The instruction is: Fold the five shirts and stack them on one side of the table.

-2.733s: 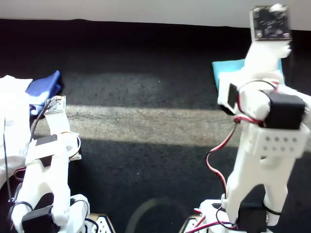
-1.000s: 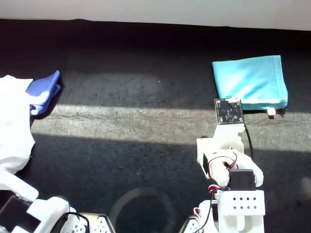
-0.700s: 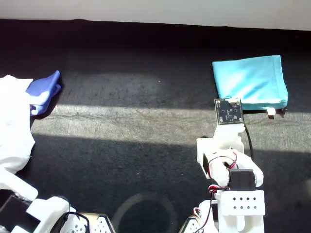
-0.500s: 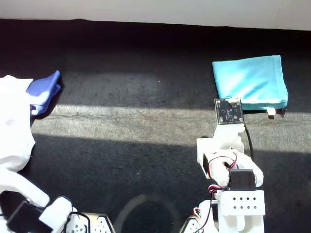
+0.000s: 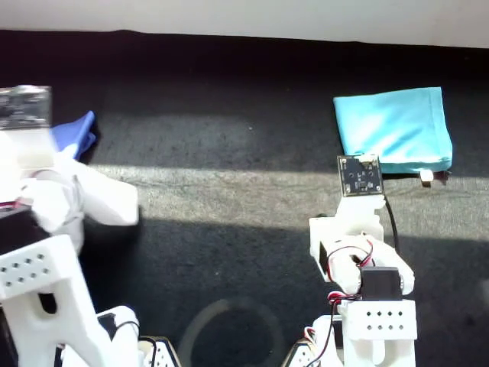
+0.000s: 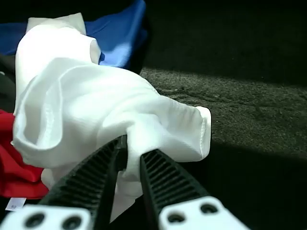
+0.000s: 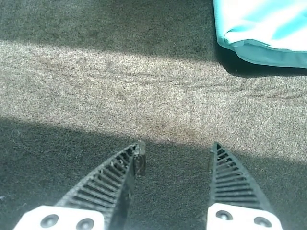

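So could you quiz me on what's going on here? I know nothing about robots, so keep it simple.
1. Pick one: what colour is the shirt that the left gripper holds? A red, B white, C blue.
2. True or false: the right gripper grips the cyan shirt.
3. In one word: is the cyan shirt folded or crumpled?

Key
1. B: it is shut on the white shirt.
2. False: it is open and apart from the cyan shirt.
3. Folded.
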### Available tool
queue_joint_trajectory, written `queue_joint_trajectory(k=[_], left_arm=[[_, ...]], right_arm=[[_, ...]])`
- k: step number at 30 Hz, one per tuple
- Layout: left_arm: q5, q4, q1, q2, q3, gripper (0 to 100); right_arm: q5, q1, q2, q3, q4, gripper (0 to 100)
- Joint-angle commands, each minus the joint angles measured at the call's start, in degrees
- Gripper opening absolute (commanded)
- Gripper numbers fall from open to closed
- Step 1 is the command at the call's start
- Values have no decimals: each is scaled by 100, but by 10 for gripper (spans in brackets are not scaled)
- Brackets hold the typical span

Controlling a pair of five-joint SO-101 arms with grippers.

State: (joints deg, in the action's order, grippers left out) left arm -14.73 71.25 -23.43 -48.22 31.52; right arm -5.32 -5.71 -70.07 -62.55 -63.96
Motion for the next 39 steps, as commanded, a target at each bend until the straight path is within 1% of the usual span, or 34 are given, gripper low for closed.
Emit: queue_joint_trajectory(k=[1, 4, 6, 13, 15, 18, 20, 25, 30, 39], left_arm=[[422, 141, 1490, -295, -215, 9], [624, 141, 2325, -295, -180, 9], [668, 123, 2765, -295, -180, 9], [668, 105, 3890, -207, -163, 12], [668, 105, 4048, -57, -163, 49], [668, 114, 4057, 224, -171, 141], [668, 141, 4057, 409, -171, 178], [651, 149, 4013, 778, -180, 181], [642, 114, 3574, 743, -242, 181], [633, 149, 2826, 92, -708, 182]], right_arm=[[0, -4, -84, 4, 48, 214], [0, -4, -84, 4, 48, 214], [0, -4, -84, 4, 48, 214], [0, -4, -75, 4, 48, 214], [0, -4, -75, 4, 48, 214], [0, -4, -75, 4, 48, 214], [0, -4, -75, 4, 48, 214], [0, -4, -66, -4, 48, 214], [0, -4, -66, -4, 40, 214], [0, -4, -66, -4, 40, 214]])
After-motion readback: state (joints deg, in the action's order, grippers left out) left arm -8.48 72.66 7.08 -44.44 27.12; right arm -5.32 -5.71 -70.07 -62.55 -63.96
